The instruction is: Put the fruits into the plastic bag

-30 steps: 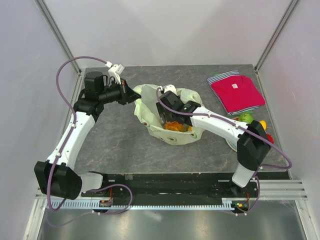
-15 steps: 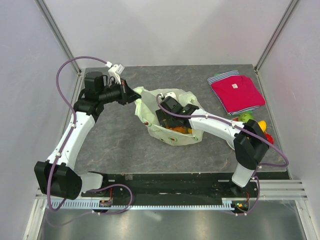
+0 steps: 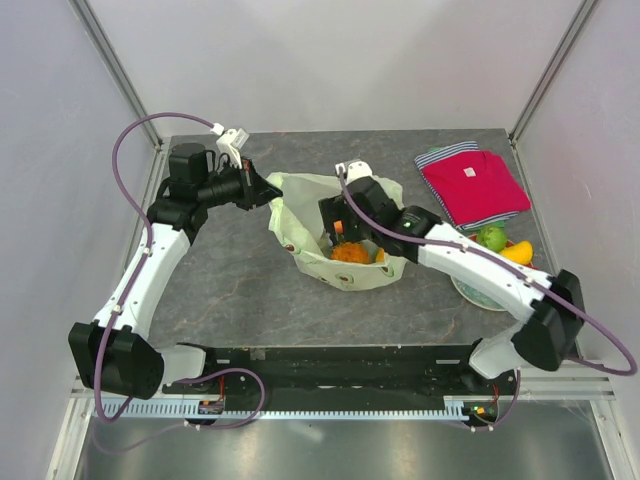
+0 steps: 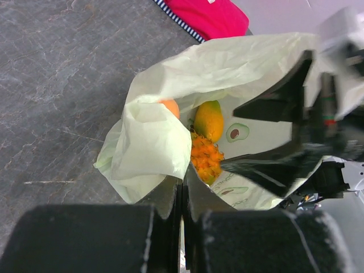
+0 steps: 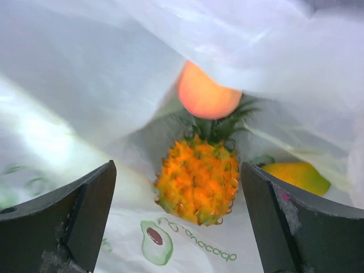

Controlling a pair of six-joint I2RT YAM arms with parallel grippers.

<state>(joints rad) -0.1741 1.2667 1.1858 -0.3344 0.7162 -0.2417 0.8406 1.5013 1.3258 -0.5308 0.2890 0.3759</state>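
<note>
Right gripper [image 5: 179, 227] hangs wide open and empty above the pineapple [image 5: 199, 176] inside the plastic bag [image 4: 153, 142].
Left gripper [image 4: 182, 216] is closed on the bag's rim, I judge to hold the mouth open. Peach [image 5: 206, 94] and mango [image 5: 296, 177] lie inside, mid-table [image 3: 230, 290]; green fruit [image 3: 490, 237] and yellow piece [image 3: 517, 252] wait on the plate [image 3: 470, 293] by the right edge.

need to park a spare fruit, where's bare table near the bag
Bare table lies between the plastic bag and the near edge, and behind the bag toward the red shirt. Crowded at right: plate, right arm.
</note>
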